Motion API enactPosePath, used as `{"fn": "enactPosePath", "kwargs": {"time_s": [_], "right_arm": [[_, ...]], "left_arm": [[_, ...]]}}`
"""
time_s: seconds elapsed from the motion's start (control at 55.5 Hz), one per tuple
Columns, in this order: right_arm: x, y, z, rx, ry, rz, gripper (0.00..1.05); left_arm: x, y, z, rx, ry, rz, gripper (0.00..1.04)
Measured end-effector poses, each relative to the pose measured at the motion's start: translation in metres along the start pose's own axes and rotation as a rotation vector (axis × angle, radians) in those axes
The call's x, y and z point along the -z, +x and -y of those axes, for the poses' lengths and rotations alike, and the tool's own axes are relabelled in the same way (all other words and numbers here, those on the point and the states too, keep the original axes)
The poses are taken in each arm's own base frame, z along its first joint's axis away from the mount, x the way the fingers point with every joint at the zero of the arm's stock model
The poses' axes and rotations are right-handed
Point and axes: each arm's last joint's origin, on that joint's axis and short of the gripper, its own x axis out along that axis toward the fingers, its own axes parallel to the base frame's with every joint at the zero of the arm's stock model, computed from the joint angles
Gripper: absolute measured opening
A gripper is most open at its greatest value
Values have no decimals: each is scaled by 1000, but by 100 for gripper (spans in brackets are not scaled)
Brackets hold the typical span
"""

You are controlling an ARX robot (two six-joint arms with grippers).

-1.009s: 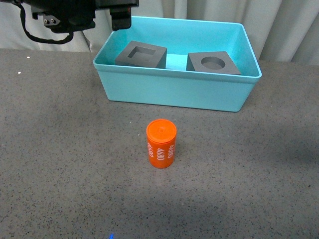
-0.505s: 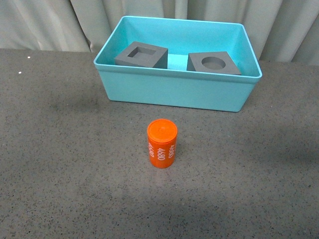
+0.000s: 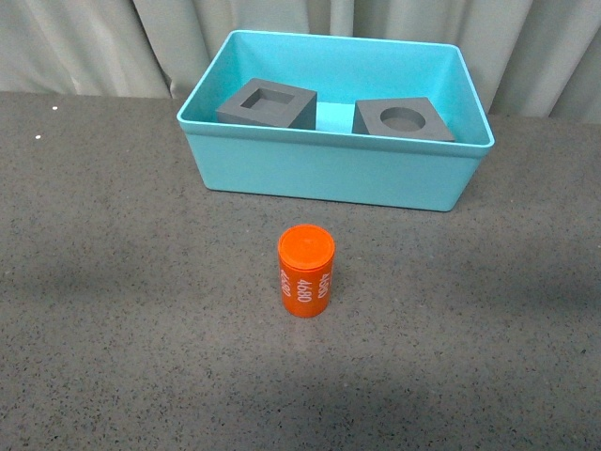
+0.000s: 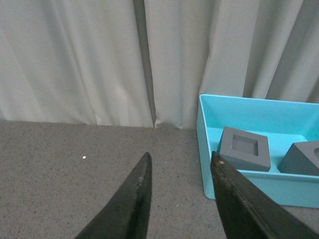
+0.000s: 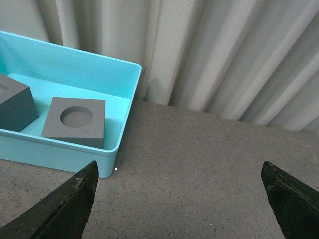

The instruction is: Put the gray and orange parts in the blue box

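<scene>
Two gray cubes sit side by side inside the blue box (image 3: 333, 178) at the far side of the dark table (image 3: 113, 282): the cube with the square recess (image 3: 267, 104) on the left, the cube with the round recess (image 3: 403, 119) on the right. The orange cylinder (image 3: 305, 271) marked "4680" stands upright on the table, nearer than the box and apart from it. The left gripper (image 4: 180, 157) has its fingers narrowly parted and empty, while the right gripper (image 5: 179, 169) is spread wide, holding nothing. A pale curtain (image 3: 84, 47) hangs behind.
</scene>
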Motion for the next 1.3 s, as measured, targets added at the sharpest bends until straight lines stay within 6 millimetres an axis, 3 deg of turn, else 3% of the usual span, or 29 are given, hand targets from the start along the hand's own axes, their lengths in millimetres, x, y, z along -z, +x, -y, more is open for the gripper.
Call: {"fn": "enactPosePath", "kwargs": {"time_s": [0.162, 0.595, 1.297], "right_arm": [[0, 0, 0, 0, 0, 0, 95], [0, 0, 0, 1, 0, 0, 95], [0, 0, 0, 0, 0, 0, 95]], "left_arm": [[8, -21, -10, 21, 9, 1, 3], [28, -59, -15, 0, 14, -5, 4], [19, -87, -15, 0, 14, 30, 4]]}}
